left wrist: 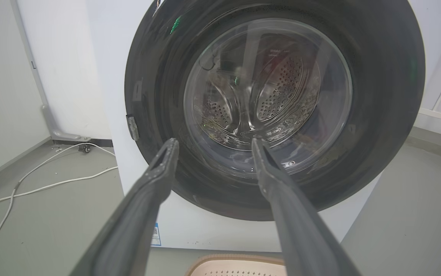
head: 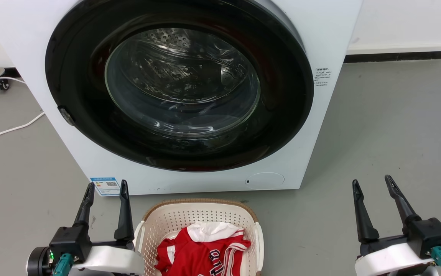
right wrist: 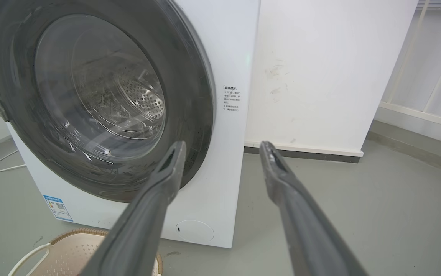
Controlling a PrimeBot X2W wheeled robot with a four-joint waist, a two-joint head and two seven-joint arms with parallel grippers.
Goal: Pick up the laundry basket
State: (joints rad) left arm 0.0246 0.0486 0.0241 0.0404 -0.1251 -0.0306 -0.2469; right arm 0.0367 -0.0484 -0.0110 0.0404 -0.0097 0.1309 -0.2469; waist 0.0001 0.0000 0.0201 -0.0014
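Head view: the laundry basket (head: 159, 226) sits on the floor (head: 389, 134) just before the washing machine (head: 25, 46), a red garment (head: 205, 249) inside. The left tool (head: 106, 185) stands just beside it and the right tool (head: 372, 181) well apart, both with fingers spread, empty. Left wrist view: the laundry basket's rim lies below the parted fingers. Right wrist view: the laundry basket lies at lower left.

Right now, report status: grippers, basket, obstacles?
Left gripper open, right gripper open. Cream-white perforated plastic basket on floor, not held, red garment inside. White washing machine behind.
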